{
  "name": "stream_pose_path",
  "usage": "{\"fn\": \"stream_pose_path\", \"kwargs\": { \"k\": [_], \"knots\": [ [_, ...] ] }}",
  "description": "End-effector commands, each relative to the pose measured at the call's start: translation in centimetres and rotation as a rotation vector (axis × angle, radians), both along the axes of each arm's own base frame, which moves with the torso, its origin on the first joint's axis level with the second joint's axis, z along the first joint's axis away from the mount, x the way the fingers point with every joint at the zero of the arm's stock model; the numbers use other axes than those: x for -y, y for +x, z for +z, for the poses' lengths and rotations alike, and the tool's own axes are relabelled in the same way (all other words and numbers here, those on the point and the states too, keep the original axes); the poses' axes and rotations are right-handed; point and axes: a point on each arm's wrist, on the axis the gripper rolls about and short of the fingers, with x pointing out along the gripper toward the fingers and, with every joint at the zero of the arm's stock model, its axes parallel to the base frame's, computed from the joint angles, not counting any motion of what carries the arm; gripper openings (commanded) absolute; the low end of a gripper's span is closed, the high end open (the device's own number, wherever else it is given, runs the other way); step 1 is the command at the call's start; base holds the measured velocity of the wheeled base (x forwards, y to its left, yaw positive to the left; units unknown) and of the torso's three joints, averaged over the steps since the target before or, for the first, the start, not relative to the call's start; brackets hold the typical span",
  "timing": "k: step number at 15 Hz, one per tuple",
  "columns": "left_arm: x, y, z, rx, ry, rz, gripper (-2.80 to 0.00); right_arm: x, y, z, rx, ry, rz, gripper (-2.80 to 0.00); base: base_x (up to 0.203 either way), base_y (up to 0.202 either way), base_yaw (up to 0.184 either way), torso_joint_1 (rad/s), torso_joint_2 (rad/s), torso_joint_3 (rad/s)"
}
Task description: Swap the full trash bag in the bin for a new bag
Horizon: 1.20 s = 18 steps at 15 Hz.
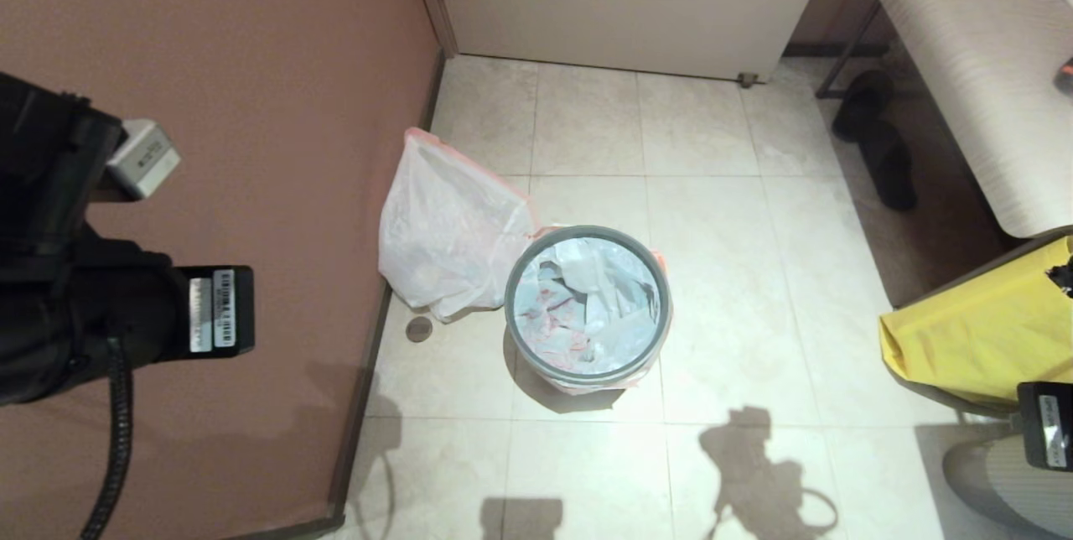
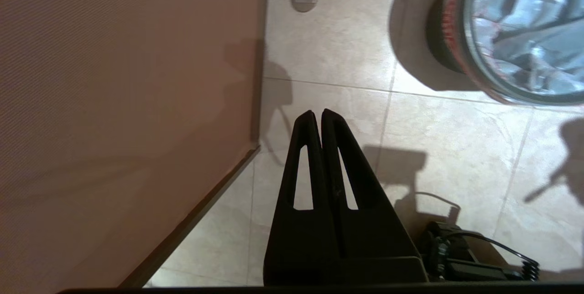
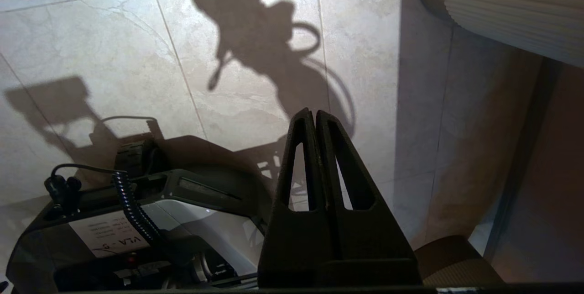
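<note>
Both black hands, left hand (image 2: 317, 113) and right hand (image 3: 315, 112), hang pressed together and empty above the pale tiled floor (image 1: 729, 355). Farther off stands the round dark grey bin (image 1: 587, 305), lined with the red-printed new bag (image 1: 578, 297); the lumpy white full trash bag (image 1: 448, 238) leans touching it, against the brown wall (image 1: 251, 104).

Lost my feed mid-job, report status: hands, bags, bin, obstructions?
Left hand and right hand shut, empty, clear of the work. Round dark grey bin lined with thin white red-printed bag. Lumpy translucent white bag beside it by the wall. No obstructions.
</note>
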Motion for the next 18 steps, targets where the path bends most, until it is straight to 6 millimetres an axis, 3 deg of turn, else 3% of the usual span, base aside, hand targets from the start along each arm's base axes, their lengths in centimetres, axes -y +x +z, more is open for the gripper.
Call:
{"fn": "stream_pose_path", "kwargs": {
  "k": [1,5,9,18],
  "knots": [
    [-1.5,-1.0,-0.1,0.021,-0.011,0.052,-2.8,0.8,-1.7,-0.2,0.022,0.008,-0.015,-2.8,0.0,0.0,0.0,0.0,0.0,0.0],
    [-4.3,-3.8,-2.2,0.053,-0.015,0.133,-2.8,2.5,-5.0,-0.9,0.073,0.024,-0.07,-2.8,0.0,0.0,0.0,0.0,0.0,0.0],
    [-6.2,-5.3,-3.8,0.174,0.004,0.216,-2.8,4.2,-8.1,-0.3,0.191,0.05,-0.195,-2.8,0.0,0.0,0.0,0.0,0.0,0.0],
    [-9.0,-11.3,-4.8,0.428,-0.066,0.448,-2.8,4.9,-19.1,0.3,0.586,-0.006,-0.319,-2.8,0.0,0.0,0.0,0.0,0.0,0.0]
  ]
}}
